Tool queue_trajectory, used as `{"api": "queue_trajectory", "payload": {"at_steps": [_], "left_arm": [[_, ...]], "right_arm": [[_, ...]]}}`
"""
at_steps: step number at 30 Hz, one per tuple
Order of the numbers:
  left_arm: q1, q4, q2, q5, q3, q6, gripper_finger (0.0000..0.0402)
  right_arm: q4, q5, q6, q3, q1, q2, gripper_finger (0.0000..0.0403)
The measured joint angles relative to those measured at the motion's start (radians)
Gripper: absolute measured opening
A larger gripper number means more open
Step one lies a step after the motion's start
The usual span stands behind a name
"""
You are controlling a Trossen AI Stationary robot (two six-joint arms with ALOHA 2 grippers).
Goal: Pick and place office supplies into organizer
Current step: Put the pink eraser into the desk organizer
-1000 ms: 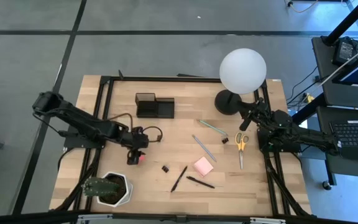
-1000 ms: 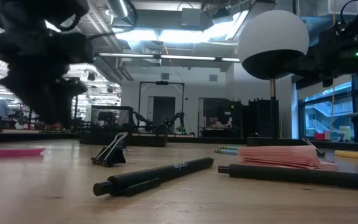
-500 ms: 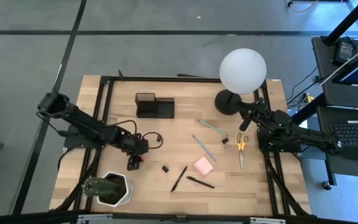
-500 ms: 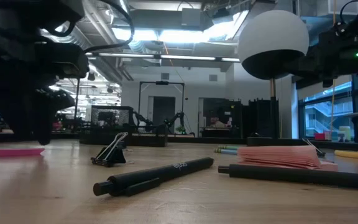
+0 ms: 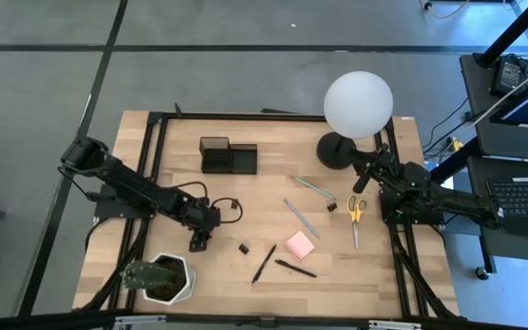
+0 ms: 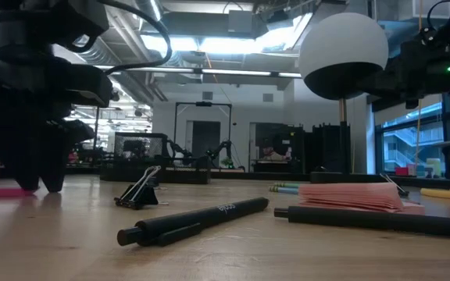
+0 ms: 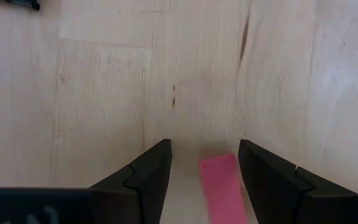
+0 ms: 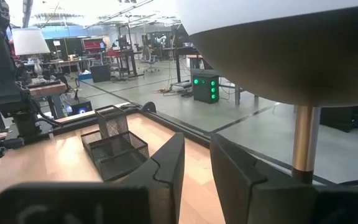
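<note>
My left gripper (image 7: 204,165) is open, fingers pointing down, tips at the tabletop (image 6: 37,183). The small pink eraser (image 7: 221,186) lies flat on the wood between the fingers, nearer to one of them. In the high view the gripper (image 5: 200,240) hides the eraser. The black organizer (image 5: 228,157) stands toward the far edge. The yellow-handled scissors (image 5: 355,218), pink sticky-note pad (image 5: 300,245), two black pens (image 5: 264,263) (image 5: 296,269), pencils (image 5: 302,218) and a binder clip (image 5: 244,248) lie on the table. My right gripper (image 5: 360,179) waits by the lamp base, open by a narrow gap (image 8: 196,168).
A white hexagonal plant pot (image 5: 161,278) sits at the near left corner, close to my left arm. A globe lamp (image 5: 357,105) stands at the far right, beside my right arm. A second binder clip (image 5: 330,207) lies next to the scissors. Bare wood lies between organizer and eraser.
My left gripper has come down to the tabletop and shifted slightly toward the near edge, so its open fingers now stand on either side of the eraser. The eraser has shifted a little to the left.
</note>
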Motion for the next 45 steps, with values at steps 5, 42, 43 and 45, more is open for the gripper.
{"api": "queue_trajectory", "payload": {"at_steps": [5,42,43,45], "left_arm": [[-0.017,-0.013,-0.005,0.015,-0.001,-0.006,0.0184],[-0.093,-0.077,-0.005,-0.141,0.0,0.167,0.0159],[-0.093,-0.081,-0.005,-0.147,0.0,0.177,0.0158],[-0.093,-0.089,-0.006,-0.16,0.0,0.201,0.0157]], "right_arm": [[0.0,0.0,0.001,0.0,0.0,0.0,0.0081],[0.0,0.001,-0.001,0.0,0.0,0.0,0.0081],[0.0,0.001,-0.001,0.0,0.0,0.0,0.0081],[0.0,0.001,-0.001,0.0,0.0,0.0,0.0081]]}}
